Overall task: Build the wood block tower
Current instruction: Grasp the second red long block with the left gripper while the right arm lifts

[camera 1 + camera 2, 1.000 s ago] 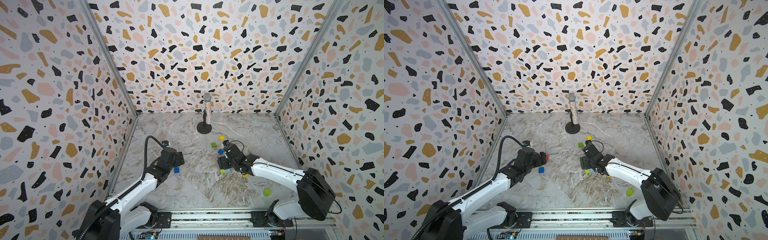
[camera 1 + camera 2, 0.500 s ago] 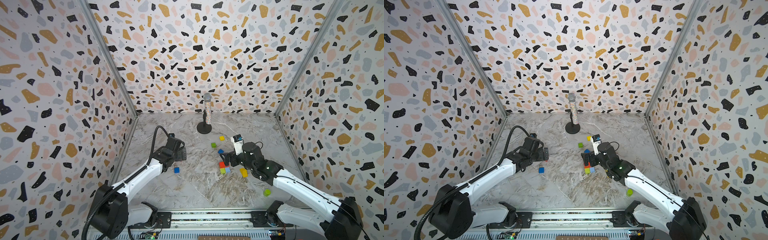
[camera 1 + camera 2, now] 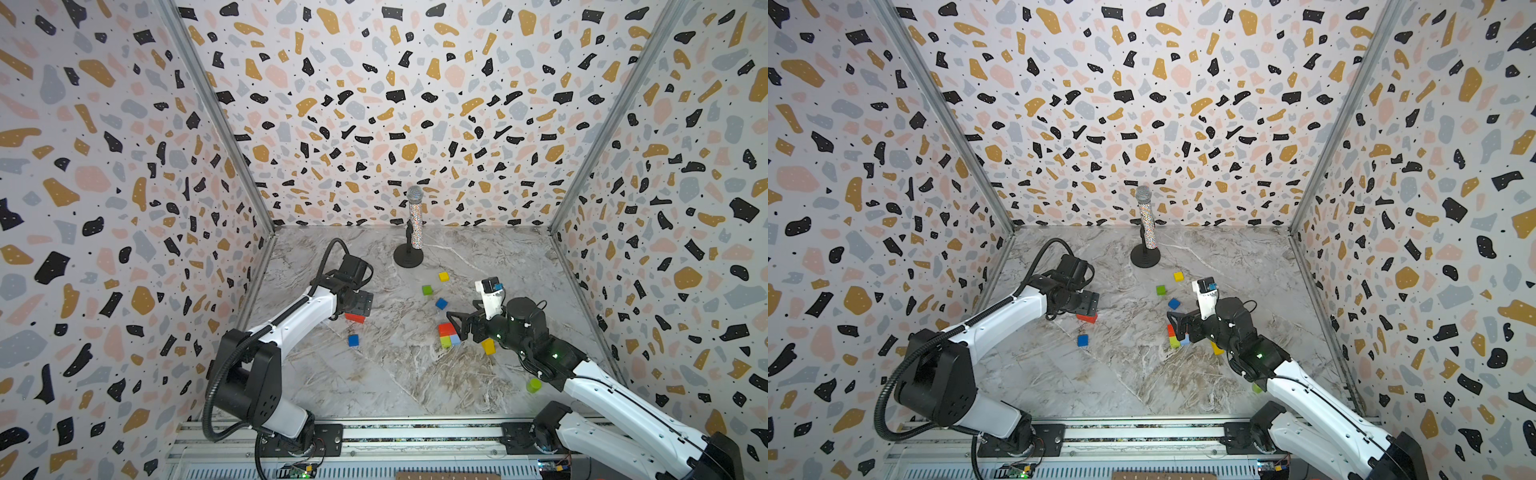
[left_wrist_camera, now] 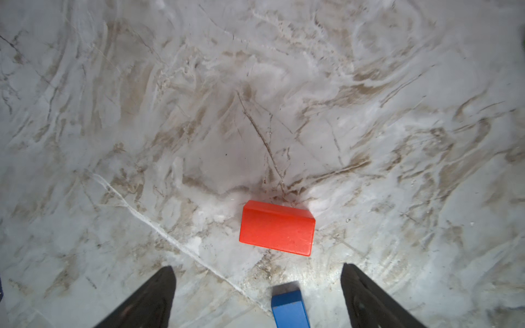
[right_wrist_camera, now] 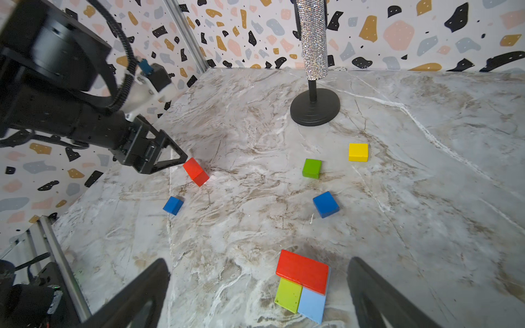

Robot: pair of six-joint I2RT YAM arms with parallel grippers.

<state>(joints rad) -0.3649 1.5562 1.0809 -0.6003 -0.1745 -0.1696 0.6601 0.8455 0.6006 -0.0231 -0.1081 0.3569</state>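
Observation:
My left gripper (image 4: 257, 268) is open and empty. It hangs over the floor with a red brick (image 4: 277, 228) just ahead of its fingertips and a dark blue cube (image 4: 289, 308) below them. In both top views it (image 3: 359, 305) sits over that brick (image 3: 1087, 318). My right gripper (image 5: 258, 259) is open too, beside the tower (image 5: 302, 271), a low stack with a red brick lying over a lime-green block (image 5: 288, 294) and a light-blue block (image 5: 312, 305). Loose wood blocks lie beyond: a blue cube (image 5: 326, 204), a green cube (image 5: 312, 168) and a yellow cube (image 5: 358, 152).
A glittery microphone (image 3: 414, 224) on a black stand is at the back middle. A yellow block (image 3: 489, 346) lies under my right wrist. A lime-green cylinder (image 3: 534, 385) sits by the right arm. Patterned walls close in three sides, and a metal rail (image 3: 374, 432) runs along the front.
My right wrist has lifted and tilted up while its gripper stays by the low stack. My left gripper has shifted slightly back and right, and the red brick now shows beneath it.

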